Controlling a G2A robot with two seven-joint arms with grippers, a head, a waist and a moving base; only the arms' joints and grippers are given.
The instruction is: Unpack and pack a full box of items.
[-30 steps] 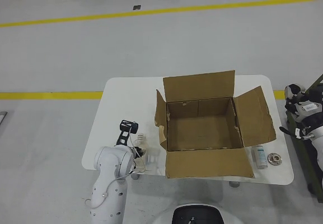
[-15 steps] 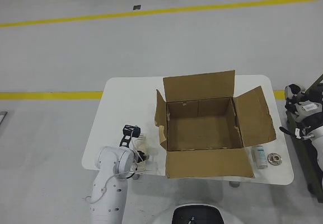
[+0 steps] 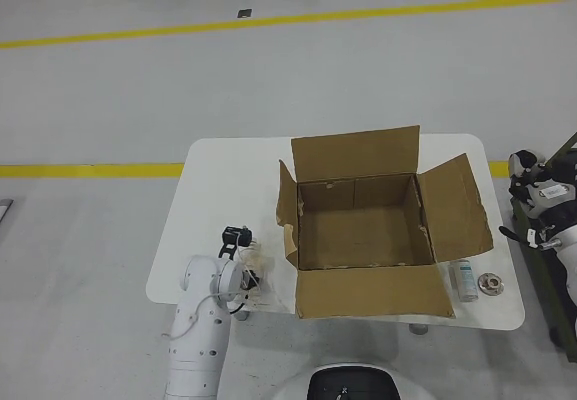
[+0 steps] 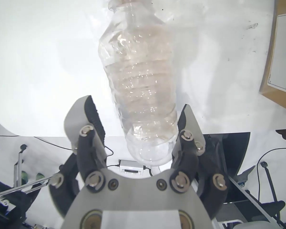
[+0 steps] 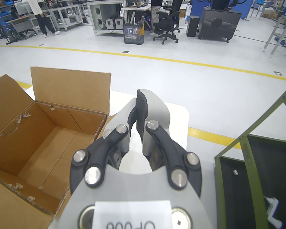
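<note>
My left hand [image 4: 138, 103] is open, its 2 fingers straddling the base of the clear bottle [image 4: 138, 60], which lies on the white counter [image 4: 38, 48] near the open cardboard box [image 3: 358, 155]; 1 pad perhaps touches it. My right hand [image 5: 140, 101] is closed and empty, off the box's other side

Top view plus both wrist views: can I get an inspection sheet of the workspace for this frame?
Surface: white rounded table, a few dark specks.
Job's things: open brown cardboard box, empty; clear plastic bottle lying beside it; small white tube and small grey ring past its opposite side.
Clutter: nothing seen.
Pincers: left pincer open, straddling the bottle's base; right pincer shut, empty.
Cables: thin black leads on the floor below the table edge.
Surroundings: yellow floor line; olive-green metal frame.
</note>
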